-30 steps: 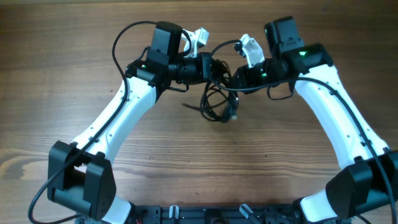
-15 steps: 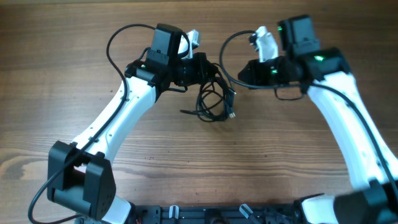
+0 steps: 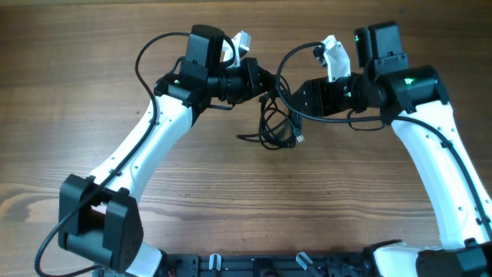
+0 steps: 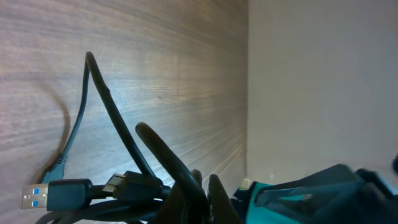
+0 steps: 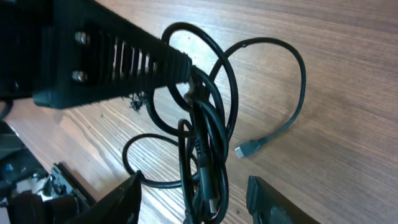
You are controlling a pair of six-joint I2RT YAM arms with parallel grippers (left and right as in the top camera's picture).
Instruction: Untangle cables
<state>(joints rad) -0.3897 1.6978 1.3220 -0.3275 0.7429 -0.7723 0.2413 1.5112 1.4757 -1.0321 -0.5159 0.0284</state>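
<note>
Left claw [image 3: 264, 83] clamps the cables [image 3: 277, 127] by their top, centre-far, so the loops hang loose. Right claw [image 5: 196, 200], half open, faces them, likely seeking one strand.

We see a tabletop [image 3: 77, 61] of brown wood grain, smooth with a low sheen. The cables [image 3: 275, 123] are thin black cords in smooth, faintly glossy sheathing. One plug [image 4: 34, 198] shows bright metal with a blue insert. A ribbed, matt black finger [image 5: 118, 62] of the left tool [image 3: 265, 88] contrasts with the arms' glossy white shells [image 3: 154, 138].
</note>
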